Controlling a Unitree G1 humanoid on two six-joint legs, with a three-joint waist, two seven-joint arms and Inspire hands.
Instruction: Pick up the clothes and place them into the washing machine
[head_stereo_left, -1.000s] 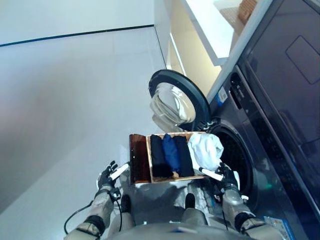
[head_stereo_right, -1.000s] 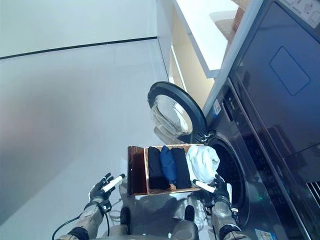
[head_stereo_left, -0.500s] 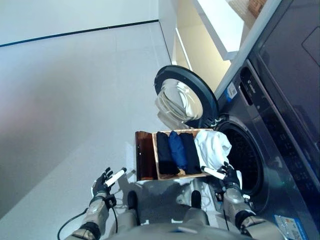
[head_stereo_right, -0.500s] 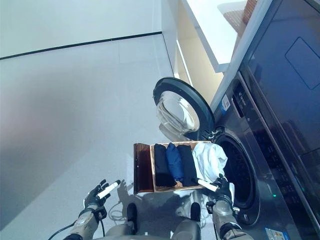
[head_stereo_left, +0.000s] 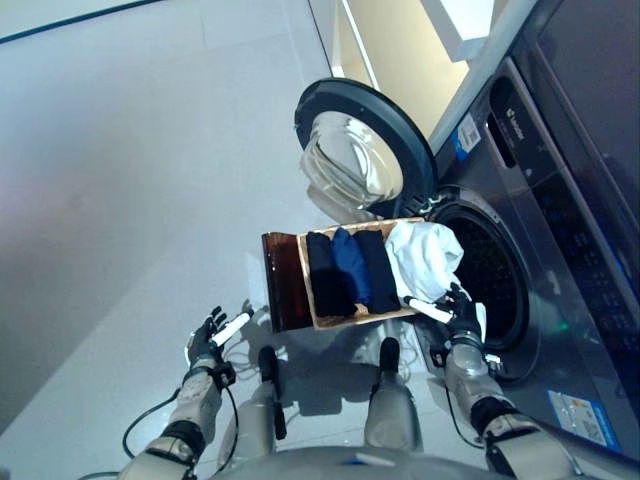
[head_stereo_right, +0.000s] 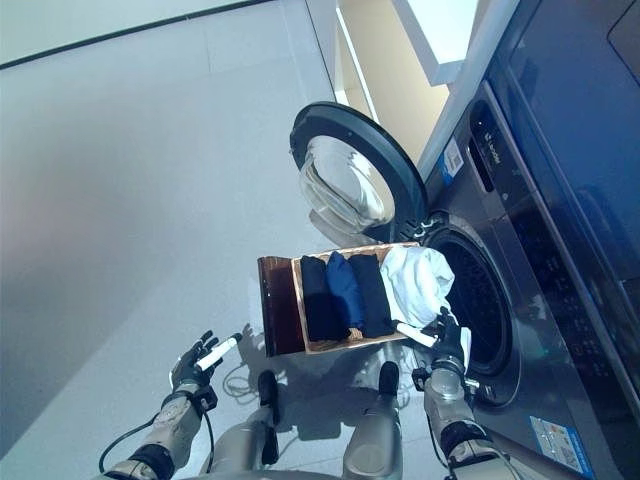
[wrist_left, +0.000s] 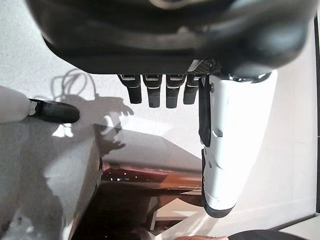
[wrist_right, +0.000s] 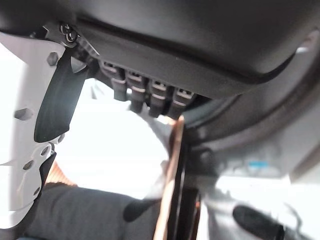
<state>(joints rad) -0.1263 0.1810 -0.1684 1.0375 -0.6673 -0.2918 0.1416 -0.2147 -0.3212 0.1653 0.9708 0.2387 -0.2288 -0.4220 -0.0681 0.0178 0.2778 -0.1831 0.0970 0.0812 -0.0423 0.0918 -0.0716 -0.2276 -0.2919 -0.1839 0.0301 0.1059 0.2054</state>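
Observation:
A wooden box (head_stereo_left: 283, 290) stands on the floor before the washing machine's open drum (head_stereo_left: 490, 275). In it lie a folded black garment (head_stereo_left: 322, 275), a blue one (head_stereo_left: 350, 268) and another black one (head_stereo_left: 378, 270). A crumpled white garment (head_stereo_left: 425, 258) hangs over the box's end nearest the drum. My right hand (head_stereo_left: 460, 315) hovers open at the box's near corner, beside the white garment (wrist_right: 115, 145), its thumb over the box rim (wrist_right: 170, 175). My left hand (head_stereo_left: 210, 340) is open over the floor, apart from the box's dark empty end (wrist_left: 130, 200).
The round glass door (head_stereo_left: 360, 150) stands swung open beyond the box. A second dark appliance front (head_stereo_left: 600, 80) rises above the drum. A pale cabinet (head_stereo_left: 400, 40) stands behind. Bare grey floor (head_stereo_left: 120, 200) spreads out on the left.
The whole picture has shifted, so the camera has moved. Both hands keep about the same places beside the box, and neither has taken hold of anything.

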